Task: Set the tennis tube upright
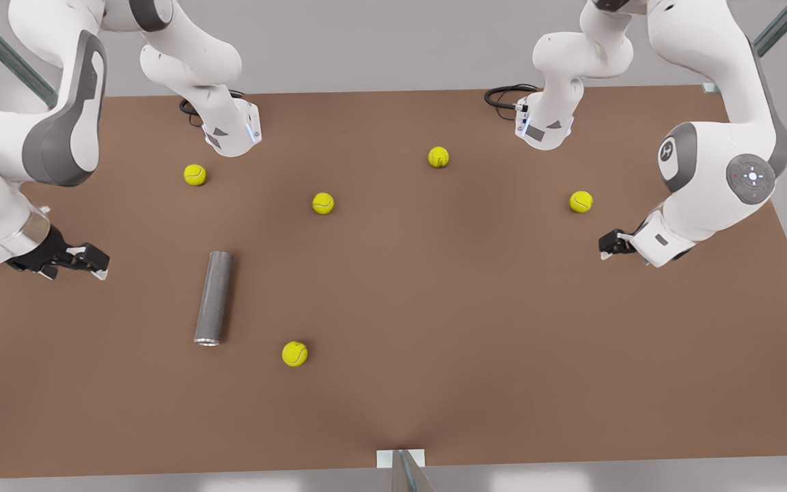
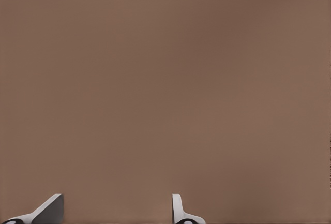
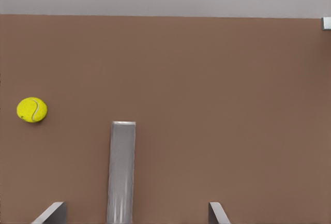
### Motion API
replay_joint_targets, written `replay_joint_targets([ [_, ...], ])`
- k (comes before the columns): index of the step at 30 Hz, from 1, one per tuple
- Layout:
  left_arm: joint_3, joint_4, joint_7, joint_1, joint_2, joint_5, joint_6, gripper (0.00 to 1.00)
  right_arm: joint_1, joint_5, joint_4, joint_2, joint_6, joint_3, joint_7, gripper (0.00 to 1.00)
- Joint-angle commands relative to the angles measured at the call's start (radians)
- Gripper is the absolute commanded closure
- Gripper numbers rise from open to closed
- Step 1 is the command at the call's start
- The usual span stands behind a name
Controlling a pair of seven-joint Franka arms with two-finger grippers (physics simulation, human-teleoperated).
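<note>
Tube (image 1: 214, 298) lies flat on the table (image 1: 434, 328), toward the front view's left, 1 ball (image 1: 294, 353) near its rimmed end. Looks stiff, light, slick, likely to roll; grab it near 1 end. Right gripper (image 1: 83, 261) hangs just beside it, fingers (image 3: 51, 212) spread wide, holding nothing. Left gripper (image 1: 610, 244) waits well apart, fingers (image 2: 49, 208) parted, empty.

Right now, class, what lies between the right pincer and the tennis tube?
Nothing. In the front view, only bare brown table separates the open right pincer from the tennis tube, which lies on its side.
</note>
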Motion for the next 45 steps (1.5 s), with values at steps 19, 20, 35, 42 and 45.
replay_joint_targets([
  [19, -0.001, -0.015, -0.020, 0.003, -0.011, 0.002, -0.021, 0.00, 0.027, -0.004, -0.052, 0.060, 0.052, 0.041, 0.008, 0.00],
  [20, -0.001, -0.015, -0.029, 0.003, -0.014, 0.002, -0.018, 0.00, 0.065, -0.004, -0.054, 0.076, 0.059, 0.041, 0.012, 0.00],
  [35, -0.098, -0.011, -0.202, 0.003, -0.014, 0.048, -0.005, 0.00, 0.167, 0.003, -0.498, 0.060, 0.329, 0.060, 0.381, 0.00],
  [42, -0.098, -0.011, -0.202, 0.003, -0.017, 0.048, -0.007, 0.00, 0.091, 0.007, -0.554, 0.159, 0.410, 0.058, 0.385, 0.00],
  [45, -0.098, -0.011, -0.202, 0.003, -0.018, 0.049, -0.007, 0.00, 0.081, 0.007, -0.557, 0.208, 0.453, 0.058, 0.385, 0.00],
])
